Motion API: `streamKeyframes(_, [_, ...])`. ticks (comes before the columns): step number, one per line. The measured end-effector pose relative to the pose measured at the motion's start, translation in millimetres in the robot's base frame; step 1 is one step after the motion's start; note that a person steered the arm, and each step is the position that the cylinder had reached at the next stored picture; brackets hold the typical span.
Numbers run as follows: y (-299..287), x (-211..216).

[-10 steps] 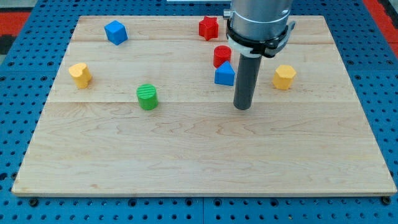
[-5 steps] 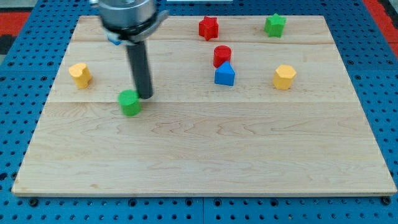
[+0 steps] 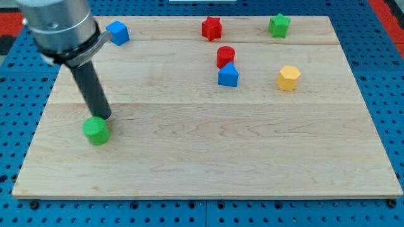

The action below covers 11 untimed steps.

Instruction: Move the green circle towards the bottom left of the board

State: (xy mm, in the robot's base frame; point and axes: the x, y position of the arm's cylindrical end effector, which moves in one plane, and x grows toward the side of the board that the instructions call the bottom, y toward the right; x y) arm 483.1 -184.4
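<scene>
The green circle (image 3: 96,130) is a small green cylinder lying on the wooden board (image 3: 208,151), at the view's left and a little below the middle height. My tip (image 3: 104,117) sits just above and to the right of it, touching or almost touching its upper right edge. The rod rises up and to the left from there to the arm's grey body at the view's top left.
A blue cube (image 3: 118,32) is at the top left. A red star (image 3: 212,28) and a green star-like block (image 3: 278,25) are along the top. A red cylinder (image 3: 225,56), a blue triangle block (image 3: 228,75) and a yellow hexagon (image 3: 288,78) are at the middle right.
My tip has swept from the middle of the board to the left and down. The green circle has been pushed left and down with it. The arm now hides the yellow block at the left.
</scene>
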Motion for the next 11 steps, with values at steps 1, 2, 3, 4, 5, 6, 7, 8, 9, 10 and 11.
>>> streamKeyframes(1, [-9, 13])
streamKeyframes(2, [-5, 5])
streamKeyframes(3, [-5, 5])
streamKeyframes(4, [0, 6])
streamKeyframes(5, [33, 4])
streamKeyframes(6, [33, -4])
streamKeyframes(7, [33, -7])
streamKeyframes(8, [33, -9])
streamKeyframes(9, [33, -9])
streamKeyframes(10, [33, -10])
streamKeyframes(11, [33, -12])
